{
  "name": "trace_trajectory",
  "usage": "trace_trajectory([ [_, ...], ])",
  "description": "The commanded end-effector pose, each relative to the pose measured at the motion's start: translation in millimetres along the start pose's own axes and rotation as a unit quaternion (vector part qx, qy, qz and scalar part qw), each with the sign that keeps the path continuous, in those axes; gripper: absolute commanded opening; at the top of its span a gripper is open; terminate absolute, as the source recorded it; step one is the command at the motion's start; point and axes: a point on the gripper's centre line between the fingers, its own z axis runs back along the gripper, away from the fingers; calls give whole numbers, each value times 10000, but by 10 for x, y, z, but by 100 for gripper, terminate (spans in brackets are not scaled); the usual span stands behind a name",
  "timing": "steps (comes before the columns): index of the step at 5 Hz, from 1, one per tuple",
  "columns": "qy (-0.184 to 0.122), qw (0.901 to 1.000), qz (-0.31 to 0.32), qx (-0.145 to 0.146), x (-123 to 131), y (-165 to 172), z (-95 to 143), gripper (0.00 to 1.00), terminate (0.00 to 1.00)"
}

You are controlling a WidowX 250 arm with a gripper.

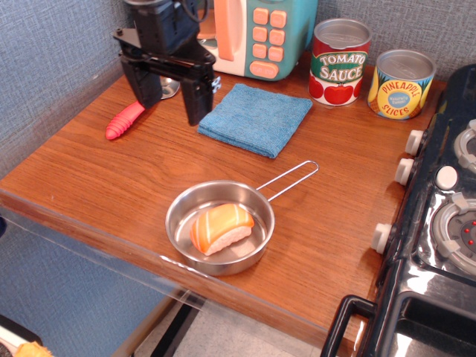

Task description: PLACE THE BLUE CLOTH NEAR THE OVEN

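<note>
Your black two-fingered gripper (171, 97) hangs with its jaws spread wide and nothing between them, off the left edge of the flat-folded blue terry cloth (255, 119) and apart from it. That empty, open stance beside the cloth suggests the cloth is meant to lie where it is.

Take the teal and cream toy oven (256, 33) with orange push buttons as your landmark. The blue cloth lies flat on the brown wooden counter (97, 186) just in front of the oven, its far edge close to the oven's base. By that placement you may judge the task as good as done.

In front of the oven, well beyond the cloth, the round steel pan (220, 227) with a wire handle holds one piece of orange-and-white toy salmon sushi (220, 227). To the oven's right stand two closed cans, a red tomato sauce tin (339, 62) and a yellow pineapple slices tin (401, 84). A red-handled spoon (125, 120) lies left of the cloth, partly hidden behind the gripper.
</note>
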Motion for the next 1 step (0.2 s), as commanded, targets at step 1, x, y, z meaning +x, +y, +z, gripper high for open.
trace_trajectory([
  [1, -237, 9997, -13, 84, 10, 0, 194, 100, 100],
])
